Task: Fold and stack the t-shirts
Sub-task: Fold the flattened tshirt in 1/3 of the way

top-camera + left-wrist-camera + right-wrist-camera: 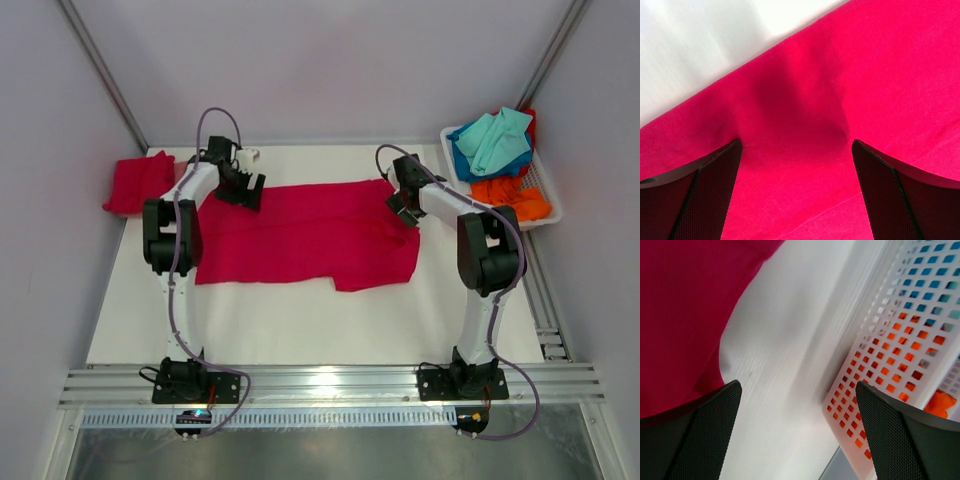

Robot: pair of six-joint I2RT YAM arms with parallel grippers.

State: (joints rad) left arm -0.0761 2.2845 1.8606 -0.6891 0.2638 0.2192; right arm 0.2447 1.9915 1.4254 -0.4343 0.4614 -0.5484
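**Task item.** The crimson t-shirt [305, 235] lies folded in half lengthwise across the middle of the white table [270, 320], with its long side running left to right. A folded crimson shirt [138, 182] sits at the table's far left edge. The white basket [548, 205] at far right holds the teal shirt [495, 140], blue shirt [462, 162] and orange shirt [515, 195].

**Grippers.** The left gripper [240, 188] stands over the half-folded shirt's far left edge. Its fingers are apart and hold nothing, and its wrist view shows a shallow crease in the cloth between them. The right gripper [402, 212] stands at the far right corner, fingers also apart and empty. Its wrist view shows mostly bare table and basket wall between the fingers, with cloth under the left finger [700, 435] only. The left gripper is down on the cloth; whether the right one touches it cannot be told.

**Assessment.** The step in hand appears to be taking the far edge for a fold toward the near side.
- The right gripper should shift onto the cloth before closing, or it will likely pinch nothing.
- Both grippers should take the edge at matching depth.
- They should lift and travel level with each other, keeping the cloth taut enough to avoid a skewed fold.
- The right gripper should stay clear of the basket wall.
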